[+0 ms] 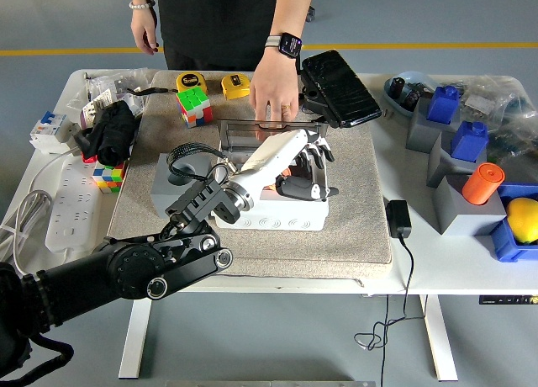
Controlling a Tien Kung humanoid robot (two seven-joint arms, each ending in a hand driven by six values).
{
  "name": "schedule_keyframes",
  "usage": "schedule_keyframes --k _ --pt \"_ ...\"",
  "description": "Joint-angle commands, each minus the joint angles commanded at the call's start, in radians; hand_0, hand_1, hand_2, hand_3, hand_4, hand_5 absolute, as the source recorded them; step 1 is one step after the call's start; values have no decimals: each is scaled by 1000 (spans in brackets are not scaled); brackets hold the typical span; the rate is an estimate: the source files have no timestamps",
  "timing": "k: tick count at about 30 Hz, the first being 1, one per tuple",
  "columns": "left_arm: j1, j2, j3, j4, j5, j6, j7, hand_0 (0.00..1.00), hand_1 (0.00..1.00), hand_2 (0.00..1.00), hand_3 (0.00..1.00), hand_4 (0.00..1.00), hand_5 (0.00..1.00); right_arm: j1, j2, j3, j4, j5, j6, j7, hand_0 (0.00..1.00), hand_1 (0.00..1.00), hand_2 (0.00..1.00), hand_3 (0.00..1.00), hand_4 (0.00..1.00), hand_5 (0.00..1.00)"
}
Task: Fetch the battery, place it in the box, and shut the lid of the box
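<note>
Head view: left hand (304, 164) spread over box (277, 212), person's hand (274, 95) at its far rim.

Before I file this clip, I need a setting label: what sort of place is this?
Probably a robotics lab or test bay, not a home. A standing desk is crowded with mixed practice props: puzzle cubes, tape measures, blue bins, a power strip. A yellow line marks the bare grey floor, and a person's hand steadies the box.
</note>
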Motion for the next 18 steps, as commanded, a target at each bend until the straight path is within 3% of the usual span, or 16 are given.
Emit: schedule_keyframes --k 5,6,9,13,18 --pt "10 8 -30 -41 -12 -10 -2 435 428 450 513 986 253 0 -1 1 2 -1 -2 1 604 623 640 560 956 516" --pt "18 12 -44 -56 -9 -13 1 379 388 431 507 990 260 0 -1 1 1 0 -1 1 604 622 640 560 956 515" --pt "46 26 -84 -101 3 -19 13 379 388 431 507 990 260 0 0 6 2 -1 -3 2 604 622 640 560 956 515" --pt "100 71 -151 -178 36 -33 41 330 348 402 479 989 280 1 -1 11 0 -2 -3 0 604 623 640 559 956 515" --pt "186 153 -237 -286 74 -29 52 320 338 396 454 978 304 -1 -1 20 0 -5 -2 0 603 623 640 558 956 515"
